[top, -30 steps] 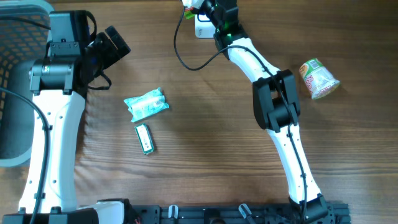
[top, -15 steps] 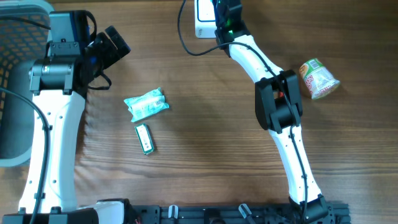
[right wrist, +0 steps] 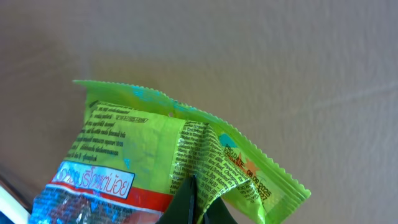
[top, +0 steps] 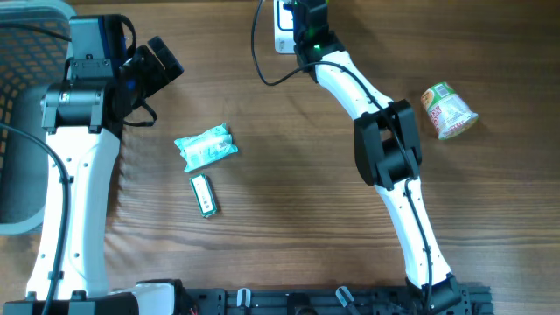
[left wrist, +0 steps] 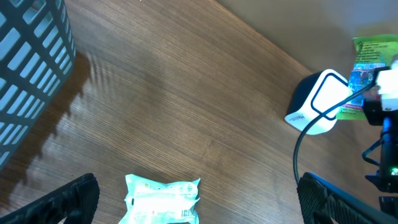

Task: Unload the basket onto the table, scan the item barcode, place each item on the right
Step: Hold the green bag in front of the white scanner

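One green snack packet (right wrist: pixel 180 149), printed with small text and edged with a crimped, serrated seal, hangs off the table (top: pixel 289 219). It is pinched at a fold in its lower part between the jaws of the right arm (top: pixel 350 83). Those jaws are pressed together on the foil, and the dark fingertips (right wrist: pixel 188 198) bite into a crease at the bottom of the right wrist view.

Seen from the left wrist camera, the packet sits at the far edge of the table, just to the right of the white barcode scanner (left wrist: pixel 314 106). Whether it touches the scanner cannot be told. A black cable (left wrist: pixel 298 155) runs from the right gripper back along the right arm.

To the right of the right arm, well apart from the scanner, a green and white noodle cup (top: pixel 449 110) lies on its side. On the left half of the table lies a teal wrapped pack (top: pixel 206 146). A small green stick-shaped item (top: pixel 203 194) lies just on its near side, close to it but apart.

The left arm (top: pixel 74 166) stands along the left side, beside a grey plastic basket (top: pixel 22 114) at the table's left edge. Its jaws are spread wide and hold nothing. Its two dark fingers (left wrist: pixel 68 202) frame the bottom corners of the left wrist view, with the teal pack lying between them.
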{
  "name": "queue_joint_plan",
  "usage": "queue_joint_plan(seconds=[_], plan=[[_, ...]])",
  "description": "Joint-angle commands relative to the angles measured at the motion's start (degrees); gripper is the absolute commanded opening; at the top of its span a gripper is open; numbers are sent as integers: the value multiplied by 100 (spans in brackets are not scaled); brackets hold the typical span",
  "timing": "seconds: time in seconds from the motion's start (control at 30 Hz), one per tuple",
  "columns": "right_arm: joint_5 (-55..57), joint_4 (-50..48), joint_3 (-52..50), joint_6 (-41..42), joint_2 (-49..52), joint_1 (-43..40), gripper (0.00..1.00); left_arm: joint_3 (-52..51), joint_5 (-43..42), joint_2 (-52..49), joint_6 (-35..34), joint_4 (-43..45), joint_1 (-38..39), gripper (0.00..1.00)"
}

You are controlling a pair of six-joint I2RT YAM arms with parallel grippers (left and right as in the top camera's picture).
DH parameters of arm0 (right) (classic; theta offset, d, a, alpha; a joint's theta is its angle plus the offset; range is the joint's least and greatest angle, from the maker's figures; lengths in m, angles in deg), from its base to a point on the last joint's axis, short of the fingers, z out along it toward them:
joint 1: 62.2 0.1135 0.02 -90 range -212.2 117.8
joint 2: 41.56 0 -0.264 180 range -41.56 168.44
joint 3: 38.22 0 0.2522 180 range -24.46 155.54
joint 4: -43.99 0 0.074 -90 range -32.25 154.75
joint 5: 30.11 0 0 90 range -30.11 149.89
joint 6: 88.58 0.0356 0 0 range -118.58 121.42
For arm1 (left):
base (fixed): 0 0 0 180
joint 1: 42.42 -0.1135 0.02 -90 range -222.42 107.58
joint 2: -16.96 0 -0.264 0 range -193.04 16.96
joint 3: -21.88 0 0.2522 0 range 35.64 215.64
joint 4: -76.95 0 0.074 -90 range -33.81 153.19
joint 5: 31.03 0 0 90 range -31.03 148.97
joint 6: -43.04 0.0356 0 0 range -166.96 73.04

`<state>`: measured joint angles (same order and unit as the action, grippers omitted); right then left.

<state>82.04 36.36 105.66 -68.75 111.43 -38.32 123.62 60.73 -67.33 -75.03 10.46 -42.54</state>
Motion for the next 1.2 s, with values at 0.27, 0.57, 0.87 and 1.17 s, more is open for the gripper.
queue_joint_plan(seconds=[0.27, 0.57, 0.87, 1.17], plan=[[-717, 883, 63, -129, 116, 518, 4, 85, -24, 103, 109, 13, -26, 100], [-448, 1257, 63, 970, 116, 584, 4, 85, -24, 103, 109, 13, -26, 100], [0, 765, 66, 1014, 20, 568, 4, 85, -24, 103, 109, 13, -26, 100], [142, 1327, 66, 1088, -1178, 568, 4, 85, -24, 103, 109, 13, -26, 100]])
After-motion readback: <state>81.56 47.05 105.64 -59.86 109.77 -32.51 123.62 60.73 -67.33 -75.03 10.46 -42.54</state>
